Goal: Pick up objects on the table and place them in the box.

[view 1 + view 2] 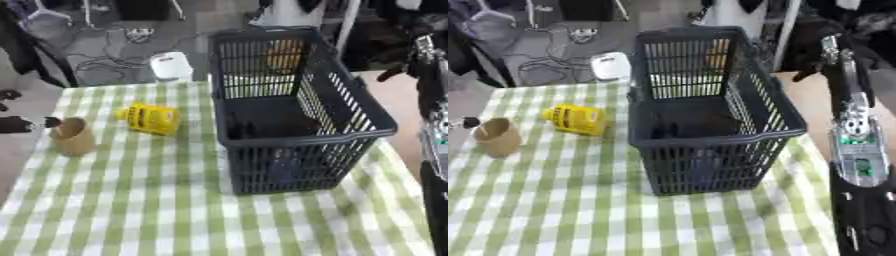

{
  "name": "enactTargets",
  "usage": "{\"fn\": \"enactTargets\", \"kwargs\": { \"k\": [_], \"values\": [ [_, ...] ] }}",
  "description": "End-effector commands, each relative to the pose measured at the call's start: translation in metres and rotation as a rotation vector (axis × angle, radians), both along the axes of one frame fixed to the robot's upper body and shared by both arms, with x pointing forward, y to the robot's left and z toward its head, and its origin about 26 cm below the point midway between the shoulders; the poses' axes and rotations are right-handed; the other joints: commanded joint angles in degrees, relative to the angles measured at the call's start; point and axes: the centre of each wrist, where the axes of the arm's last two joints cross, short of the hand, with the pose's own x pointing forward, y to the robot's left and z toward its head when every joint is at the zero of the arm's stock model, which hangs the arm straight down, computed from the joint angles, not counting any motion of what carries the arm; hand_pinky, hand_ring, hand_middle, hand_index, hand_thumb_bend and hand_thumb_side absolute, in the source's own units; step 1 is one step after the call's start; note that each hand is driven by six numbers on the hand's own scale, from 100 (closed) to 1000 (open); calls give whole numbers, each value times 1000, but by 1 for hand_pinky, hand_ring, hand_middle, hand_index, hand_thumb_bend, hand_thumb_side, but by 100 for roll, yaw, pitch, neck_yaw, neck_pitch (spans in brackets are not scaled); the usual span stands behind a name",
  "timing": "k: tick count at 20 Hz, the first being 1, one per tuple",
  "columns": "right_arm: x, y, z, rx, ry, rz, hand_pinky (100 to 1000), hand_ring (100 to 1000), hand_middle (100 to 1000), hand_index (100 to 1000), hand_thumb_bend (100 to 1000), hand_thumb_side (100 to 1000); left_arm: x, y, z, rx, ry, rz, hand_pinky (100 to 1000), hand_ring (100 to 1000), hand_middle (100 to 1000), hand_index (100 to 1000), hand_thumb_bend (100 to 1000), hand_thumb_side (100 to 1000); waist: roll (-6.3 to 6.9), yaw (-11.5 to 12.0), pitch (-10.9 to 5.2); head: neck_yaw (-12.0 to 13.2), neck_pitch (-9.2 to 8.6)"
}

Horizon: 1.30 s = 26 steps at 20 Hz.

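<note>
A yellow object (149,119) lies on its side on the green checked table (131,210), left of the basket. Further left a brown cup (72,135) stands upright. The dark blue plastic basket (350,107) stands at the middle right, and a dark shape (284,125) lies on its floor. My left hand (19,124) comes in at the left edge, its black tip just beside the cup's rim. My right arm rises along the right edge, with its dark right hand (811,67) held high beyond the basket's far right corner, away from the objects.
A white device (171,65) sits just past the table's far edge. Cables and dark gear lie on the floor behind. Something orange (284,55) shows through the basket's back wall. Open checked cloth fills the near half of the table.
</note>
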Motion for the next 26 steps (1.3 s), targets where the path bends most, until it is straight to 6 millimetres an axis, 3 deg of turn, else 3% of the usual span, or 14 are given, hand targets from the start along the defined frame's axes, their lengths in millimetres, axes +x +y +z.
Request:
{"fn": "enactTargets", "kwargs": {
  "k": [1, 17, 26],
  "values": [
    [0, -2, 10, -11, -26, 8, 440, 587, 642, 735, 100, 633, 5, 6, 10, -5, -1, -9, 747, 844, 898, 960, 1000, 724, -24, -7, -160, -9, -70],
    [1, -1, 11, -11, -29, 21, 439, 586, 639, 736, 100, 639, 20, -13, 12, 75, -74, -87, 765, 828, 879, 952, 982, 696, -11, -76, -80, -45, -132],
    [3, 0, 20, -24, -53, 43, 434, 585, 638, 736, 100, 649, 20, -9, 11, 105, -106, -68, 772, 832, 879, 952, 977, 698, 44, -184, 171, -40, -323]
  ]
}}
